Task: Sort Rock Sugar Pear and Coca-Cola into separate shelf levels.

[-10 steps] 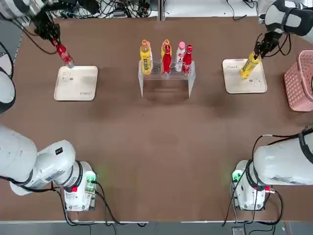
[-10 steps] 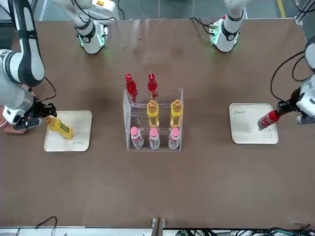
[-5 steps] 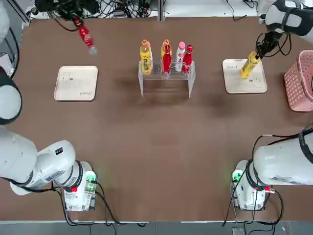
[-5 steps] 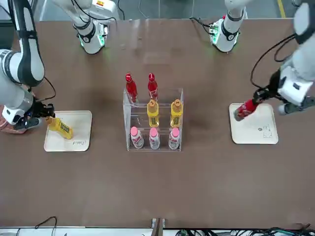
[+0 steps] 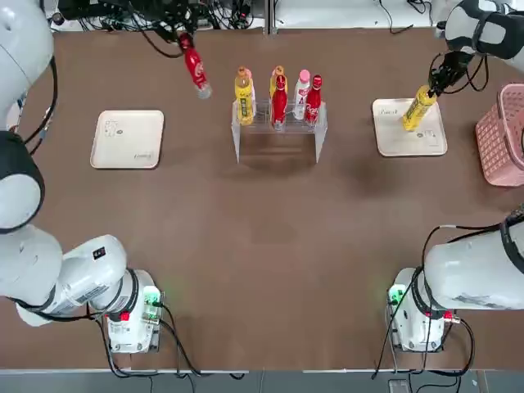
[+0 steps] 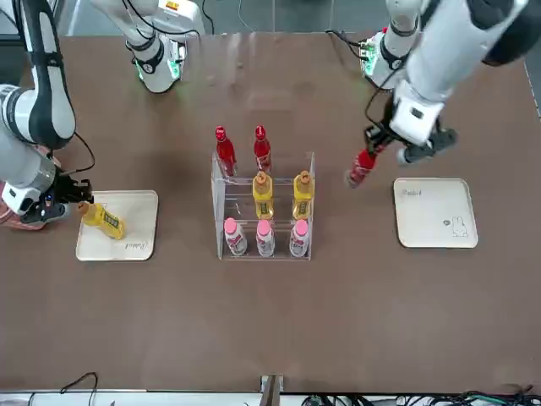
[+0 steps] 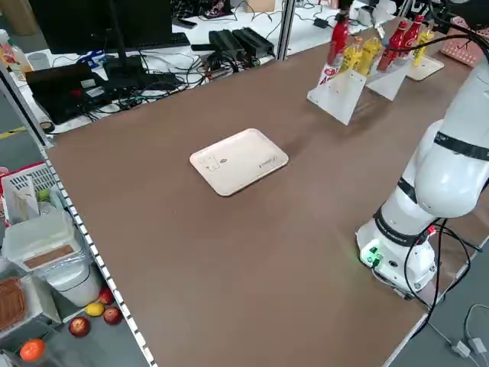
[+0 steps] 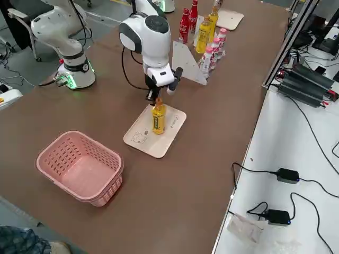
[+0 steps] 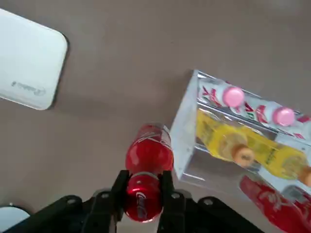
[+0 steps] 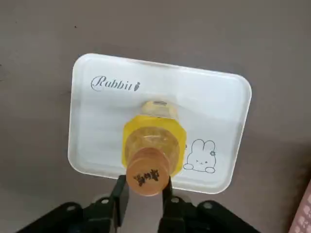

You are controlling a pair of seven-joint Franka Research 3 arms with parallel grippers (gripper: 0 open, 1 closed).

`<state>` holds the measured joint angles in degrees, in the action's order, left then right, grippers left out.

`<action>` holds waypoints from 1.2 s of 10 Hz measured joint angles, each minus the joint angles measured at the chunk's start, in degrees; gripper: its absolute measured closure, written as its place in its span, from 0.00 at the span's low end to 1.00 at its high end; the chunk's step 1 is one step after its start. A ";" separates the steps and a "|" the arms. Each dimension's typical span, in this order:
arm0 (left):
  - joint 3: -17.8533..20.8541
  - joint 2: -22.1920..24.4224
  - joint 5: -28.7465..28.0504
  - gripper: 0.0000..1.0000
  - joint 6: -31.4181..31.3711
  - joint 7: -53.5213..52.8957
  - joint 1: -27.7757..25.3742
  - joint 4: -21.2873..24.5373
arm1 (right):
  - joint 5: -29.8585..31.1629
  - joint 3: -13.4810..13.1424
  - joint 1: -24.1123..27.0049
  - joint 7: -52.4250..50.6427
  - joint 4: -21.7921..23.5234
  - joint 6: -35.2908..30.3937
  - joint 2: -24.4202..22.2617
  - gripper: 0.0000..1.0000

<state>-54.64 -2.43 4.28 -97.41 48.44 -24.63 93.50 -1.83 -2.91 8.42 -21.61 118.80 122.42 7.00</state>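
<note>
My left gripper is shut on the neck of a red Coca-Cola bottle and holds it tilted in the air just left of the clear shelf rack. The left wrist view shows that bottle beside the rack's end wall. Red, yellow and pink-capped bottles stand in the rack. A yellow Rock Sugar Pear bottle stands on the right cream tray. My right gripper sits over it, fingers pressed on both sides of its orange cap.
The left cream tray lies bare. A pink mesh basket stands at the table's right edge, close to the right tray. Cables and equipment lie beyond the far edge.
My left gripper has lifted the Coca-Cola bottle off the left tray and carried it rightward to the rack's left end. The right gripper and yellow bottle have barely moved.
</note>
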 joint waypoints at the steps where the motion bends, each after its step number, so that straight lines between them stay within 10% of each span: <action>1: -2.28 0.04 0.00 0.68 0.57 1.44 0.12 -0.56 | -0.15 -0.01 0.00 0.00 -0.08 0.22 0.00 0.63; 8: -5.10 -7.77 -6.74 0.68 -0.84 17.56 9.94 -4.59 | -0.27 -0.08 0.03 0.05 -0.16 0.72 0.00 0.76; 12: -5.01 -15.68 -13.71 0.68 -1.09 22.95 15.49 -7.51 | -1.54 -0.12 0.12 0.20 -0.55 1.37 0.00 0.23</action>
<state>-59.64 -18.11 -9.43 -98.49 71.39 -9.14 85.99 -3.37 -3.03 8.54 -21.41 118.25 123.78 7.00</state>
